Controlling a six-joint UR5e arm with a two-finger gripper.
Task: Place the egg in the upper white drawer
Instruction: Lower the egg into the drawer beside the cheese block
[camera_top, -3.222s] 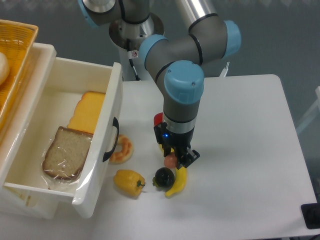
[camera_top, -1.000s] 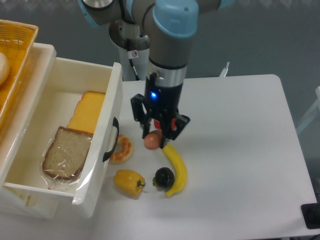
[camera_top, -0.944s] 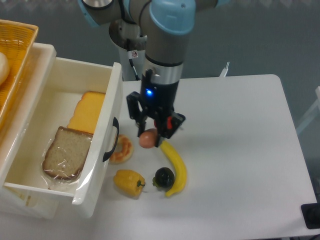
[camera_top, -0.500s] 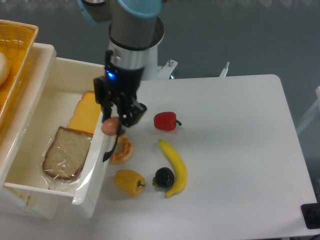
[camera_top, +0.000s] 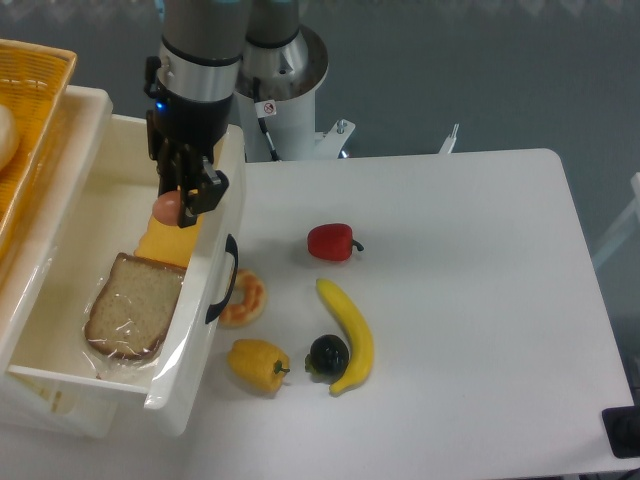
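Observation:
My gripper (camera_top: 180, 203) hangs over the open upper white drawer (camera_top: 222, 190), just inside its front wall, and is shut on the egg (camera_top: 166, 206). The egg is a small pinkish-tan oval, held in the air above the yellow cheese slices (camera_top: 158, 239). Its right side is hidden by a black finger. Lower in the drawer lies a wrapped slice of bread (camera_top: 130, 305). The drawer's black handle (camera_top: 226, 280) faces the table.
A yellow wicker basket (camera_top: 30, 120) sits above the drawer at the left. On the table lie a glazed donut (camera_top: 245, 298), a yellow pepper (camera_top: 257, 364), a black ball (camera_top: 328, 354), a banana (camera_top: 350, 335) and a red pepper (camera_top: 332, 242).
The gripper lifted the egg from beside the banana and carried it left and up, crossing the drawer's front wall. It is now over the drawer's inside.

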